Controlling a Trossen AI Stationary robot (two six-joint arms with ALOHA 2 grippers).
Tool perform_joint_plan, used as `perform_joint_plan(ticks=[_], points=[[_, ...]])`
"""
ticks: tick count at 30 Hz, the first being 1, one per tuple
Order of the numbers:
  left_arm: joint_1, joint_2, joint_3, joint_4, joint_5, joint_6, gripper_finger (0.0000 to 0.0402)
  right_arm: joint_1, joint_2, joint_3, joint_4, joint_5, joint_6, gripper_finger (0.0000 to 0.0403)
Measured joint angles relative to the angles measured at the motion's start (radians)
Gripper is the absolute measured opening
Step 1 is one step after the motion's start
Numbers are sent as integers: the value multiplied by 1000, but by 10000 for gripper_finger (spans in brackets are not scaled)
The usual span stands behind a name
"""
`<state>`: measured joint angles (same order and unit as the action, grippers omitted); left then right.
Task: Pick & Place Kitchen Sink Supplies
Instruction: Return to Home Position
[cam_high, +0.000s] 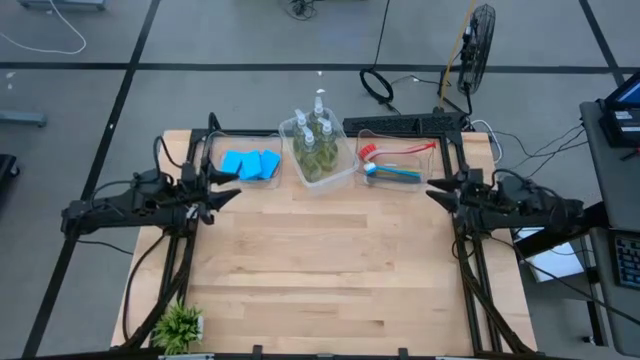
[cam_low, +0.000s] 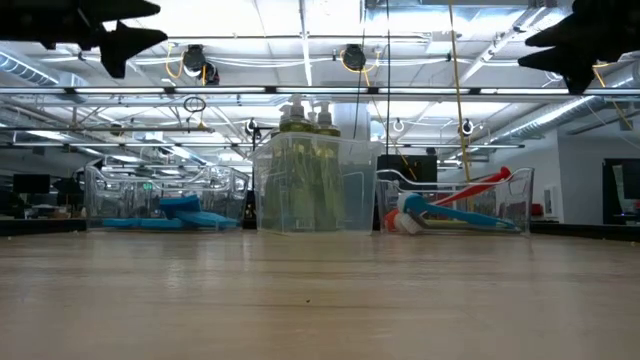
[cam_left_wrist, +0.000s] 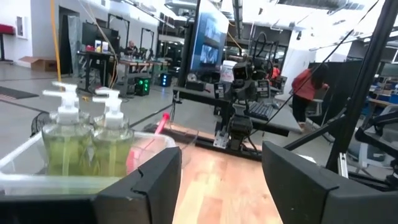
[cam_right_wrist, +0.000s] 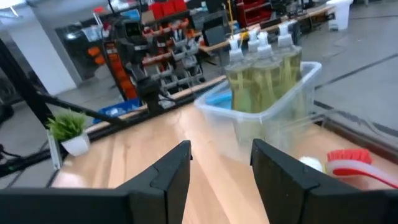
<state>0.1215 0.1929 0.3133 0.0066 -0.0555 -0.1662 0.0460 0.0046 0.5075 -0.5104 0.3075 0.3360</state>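
Sponges (cam_high: 250, 164) are lying flat in the left tub (cam_high: 232, 145), which is sitting at the far edge of the table (cam_high: 330, 270). Just beside it, in the middle tub (cam_high: 345, 172), the bottles (cam_high: 316, 148) are standing upright in a tight cluster, pumps pointing up. The right tub (cam_high: 400, 140) is holding the brushes (cam_high: 398, 172), which are lying on their sides. From table height we are seeing a red handle slanting up toward that tub's wall above a blue one.

We are finding the left gripper (cam_high: 228, 188) hovering over the table's left side, just in front of the left tub and pointing toward the middle. Its jaws are standing spread, and its wrist camera is showing bare wood in the gap between them. The right gripper (cam_high: 436, 190) is hovering in mirror fashion over the right side, just in front of the right tub. Its jaws are likewise standing apart, gripping none of the supplies. From table height we are seeing both arms riding high above the wood.

A plant (cam_high: 180, 325) is sitting at the near left corner, well apart from the tubs. In the room beyond the table, a person (cam_left_wrist: 308, 87) in a red top is bending forward.
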Motion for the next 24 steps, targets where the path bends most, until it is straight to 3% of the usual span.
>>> perform_joint_plan(ticks=[11,18,24], points=[[0,-88,-155,124,2,8,219,0,2,-106,29,-51,39,155],[0,-140,-251,187,5,-27,228,0,2,-223,176,-154,90,155],[0,-151,-262,158,11,-39,219,0,2,-329,282,-176,102,155]])
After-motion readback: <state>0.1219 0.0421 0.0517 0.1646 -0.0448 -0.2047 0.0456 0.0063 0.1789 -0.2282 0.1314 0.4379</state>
